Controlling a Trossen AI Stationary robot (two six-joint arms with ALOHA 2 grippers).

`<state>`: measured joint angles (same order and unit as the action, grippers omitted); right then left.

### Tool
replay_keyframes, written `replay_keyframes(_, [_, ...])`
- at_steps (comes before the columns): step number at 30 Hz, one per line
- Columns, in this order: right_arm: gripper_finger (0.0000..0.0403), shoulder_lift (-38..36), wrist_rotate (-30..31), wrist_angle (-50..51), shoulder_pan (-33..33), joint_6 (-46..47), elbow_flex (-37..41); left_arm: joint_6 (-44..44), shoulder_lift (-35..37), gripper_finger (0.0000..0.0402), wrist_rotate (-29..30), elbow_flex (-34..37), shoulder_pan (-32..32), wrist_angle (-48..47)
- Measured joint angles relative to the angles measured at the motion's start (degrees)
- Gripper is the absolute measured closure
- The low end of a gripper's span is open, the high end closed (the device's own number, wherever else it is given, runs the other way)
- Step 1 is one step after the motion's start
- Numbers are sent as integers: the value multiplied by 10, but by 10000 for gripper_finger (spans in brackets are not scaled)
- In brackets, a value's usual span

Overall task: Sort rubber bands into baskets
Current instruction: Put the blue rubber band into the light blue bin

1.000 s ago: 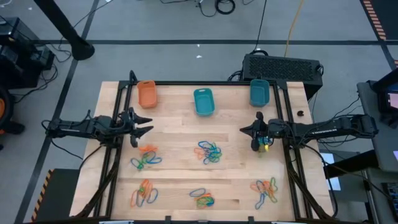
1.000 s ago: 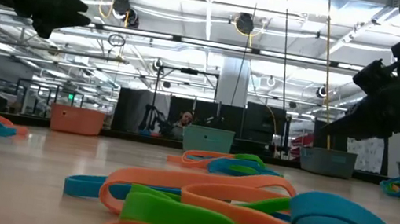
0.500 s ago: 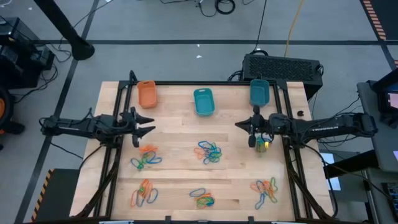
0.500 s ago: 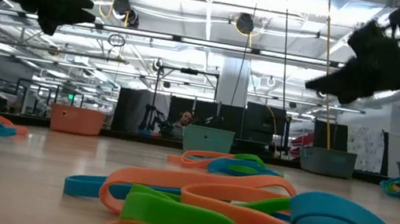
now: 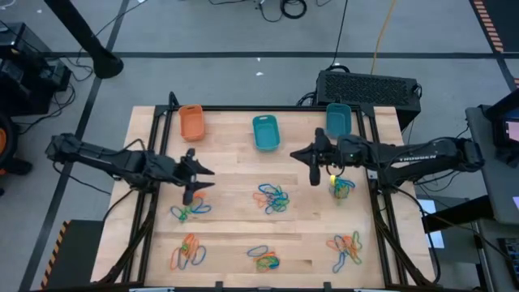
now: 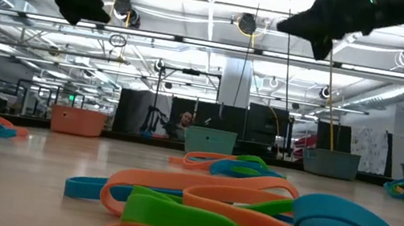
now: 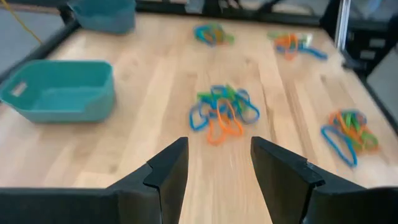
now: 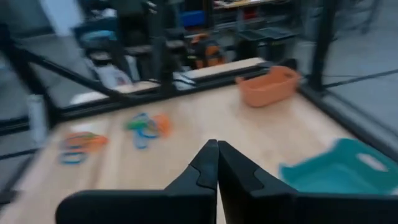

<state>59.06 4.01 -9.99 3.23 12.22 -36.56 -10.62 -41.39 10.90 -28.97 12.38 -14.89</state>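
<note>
rubber bands (image 5: 273, 197) lying in loose clusters across the table (image 5: 235, 162), central cluster between both grippers and slightly nearer the front edge. left gripper (image 5: 199, 180) raised off the wood, fingers (image 7: 168, 171) spread, just beside the left-hand cluster (image 5: 190, 209). right gripper (image 5: 306, 157) raised, fingers (image 8: 202, 168) pressed together, nothing pinched; small cluster (image 5: 342, 188) just to the right of it. orange basket (image 5: 191, 122) and two teal baskets (image 5: 265, 132) (image 5: 338, 119) lined up beyond both grippers at the far edge.

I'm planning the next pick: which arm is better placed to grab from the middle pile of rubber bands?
Left. The left gripper is open and faces the middle pile; the right gripper is shut.
</note>
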Motion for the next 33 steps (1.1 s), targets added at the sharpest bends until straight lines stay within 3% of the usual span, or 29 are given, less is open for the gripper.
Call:
replay_keyframes(3, [403, 14, -64, -1, 0, -9, -11, -34, -42, 219, -2, -14, 17, -26])
replay_keyframes(6, [403, 33, -91, -2, -10, -12, -15, -78, -81, 219, -5, -36, 36, -80])
replay_keyframes(15, [376, 127, -72, -85, -60, -47, -15, -179, -183, 219, -21, -96, 92, -189])
replay_keyframes(20, [336, 169, -69, -131, -73, -83, -15, -206, -235, 219, -58, -96, 104, -190])
replay_keyframes(26, [291, 184, -70, -154, -85, -90, -15, -206, -294, 219, -61, -96, 115, -188])
replay_keyframes(33, [270, 183, -72, -155, -98, -115, -15, -207, -370, 219, -59, -96, 115, -178])
